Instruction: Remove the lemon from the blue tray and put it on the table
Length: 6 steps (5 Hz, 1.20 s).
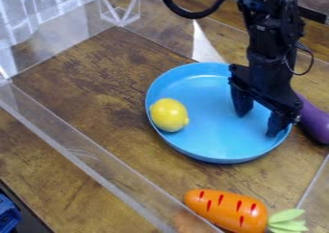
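The yellow lemon [168,114] lies inside the blue tray [218,145], near its left rim. The tray rests on the dark wood table [90,92]. My black gripper [259,117] points down over the right part of the tray, its two fingers spread open with nothing between them. It stands well to the right of the lemon and does not touch it.
A purple eggplant [315,123] lies just right of the tray, close to the gripper. An orange toy carrot [232,211] with a green top sits at the front. Clear acrylic walls [77,174] border the table at the front and left.
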Tool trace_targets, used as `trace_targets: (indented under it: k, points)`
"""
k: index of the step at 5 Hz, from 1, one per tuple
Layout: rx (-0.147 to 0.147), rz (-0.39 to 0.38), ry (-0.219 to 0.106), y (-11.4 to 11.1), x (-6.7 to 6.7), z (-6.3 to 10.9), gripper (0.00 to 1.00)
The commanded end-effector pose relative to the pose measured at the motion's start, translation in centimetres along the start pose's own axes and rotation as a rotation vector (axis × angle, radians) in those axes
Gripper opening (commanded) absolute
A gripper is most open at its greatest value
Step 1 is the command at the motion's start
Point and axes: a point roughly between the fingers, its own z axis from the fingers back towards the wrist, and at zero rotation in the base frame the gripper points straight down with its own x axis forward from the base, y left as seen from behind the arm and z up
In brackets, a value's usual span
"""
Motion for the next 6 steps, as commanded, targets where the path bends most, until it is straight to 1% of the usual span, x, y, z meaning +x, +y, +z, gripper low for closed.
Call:
trace_targets:
  k: [1,3,5,6]
  points:
    - [-0.03,-0.079,0.109,-4.4,-3.0,-2.9,1.0]
    - [-0.042,-0.131,0.135,-4.2,-3.5,-2.7,1.0]
    - [-0.049,-0.16,0.161,-6.1,-4.8,-1.0,1.0]
    - [-0.058,-0.179,0.179,-5.9,-5.9,-0.8,1.0]
